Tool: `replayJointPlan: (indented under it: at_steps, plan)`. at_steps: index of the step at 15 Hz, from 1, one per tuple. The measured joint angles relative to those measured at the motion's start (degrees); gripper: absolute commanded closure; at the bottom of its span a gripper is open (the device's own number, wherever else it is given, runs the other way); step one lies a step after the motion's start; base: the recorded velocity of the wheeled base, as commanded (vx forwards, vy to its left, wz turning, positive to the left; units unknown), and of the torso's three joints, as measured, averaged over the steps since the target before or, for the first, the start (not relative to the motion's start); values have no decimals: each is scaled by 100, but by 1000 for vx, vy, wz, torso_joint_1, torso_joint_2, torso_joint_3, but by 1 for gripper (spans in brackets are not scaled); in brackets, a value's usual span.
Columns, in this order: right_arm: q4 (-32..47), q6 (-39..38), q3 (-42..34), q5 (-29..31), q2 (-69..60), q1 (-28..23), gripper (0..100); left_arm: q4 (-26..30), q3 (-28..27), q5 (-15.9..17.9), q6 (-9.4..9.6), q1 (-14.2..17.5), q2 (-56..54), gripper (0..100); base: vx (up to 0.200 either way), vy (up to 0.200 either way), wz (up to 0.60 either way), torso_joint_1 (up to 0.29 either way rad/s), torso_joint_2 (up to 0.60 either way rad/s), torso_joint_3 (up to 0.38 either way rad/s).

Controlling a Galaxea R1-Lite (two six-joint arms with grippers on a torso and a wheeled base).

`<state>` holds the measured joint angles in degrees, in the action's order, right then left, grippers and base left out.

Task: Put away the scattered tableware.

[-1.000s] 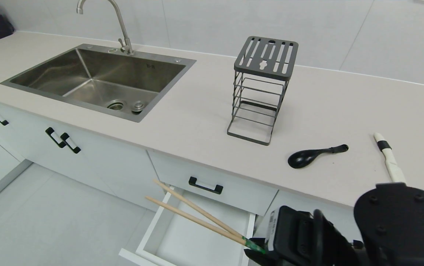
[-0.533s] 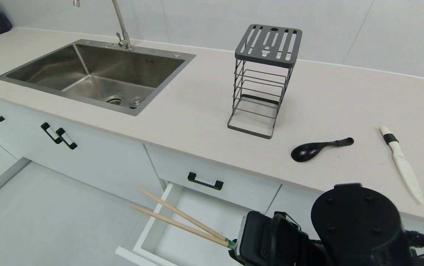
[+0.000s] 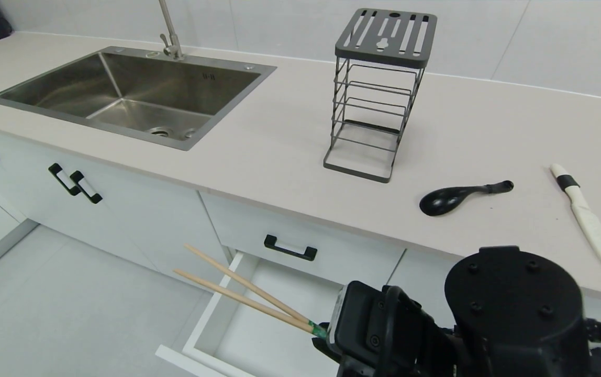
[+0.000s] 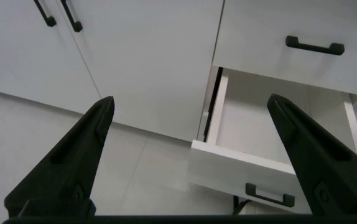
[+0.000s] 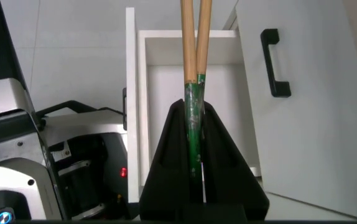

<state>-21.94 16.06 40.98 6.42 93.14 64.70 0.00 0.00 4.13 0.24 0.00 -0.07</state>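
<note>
Wooden chopsticks [image 5: 188,37] (green-tipped) pinched in right gripper [image 5: 195,109] over open drawer [image 4: 247,130]; left gripper [image 4: 190,102] fingers spread wide.

**A pale kitchen in grey and white**

The wall [image 3: 541,42] behind is made of large light-grey tiles. Along it runs a beige table [image 3: 279,157] with a steel sink [image 3: 175,89] set into it, and a tap [image 3: 167,26] at the sink's back edge. Under the table are white cabinet doors [image 3: 138,220] with black handles [image 3: 75,183]. One drawer [image 3: 258,345] stands open. The floor [image 3: 70,314] is of grey tiles.
</note>
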Motion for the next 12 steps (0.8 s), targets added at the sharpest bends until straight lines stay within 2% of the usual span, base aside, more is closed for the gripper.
replayJointPlan:
  at_steps: [8,12]
  plan:
    - [62,0,630,33,201,-34,100,0,0,-1,2,0,0,0,0,0,0,-220,466,244]
    - [224,-5,789,386,269,-17,100,0,0,-1,0,0,0,0,0,0,0,-216,469,250]
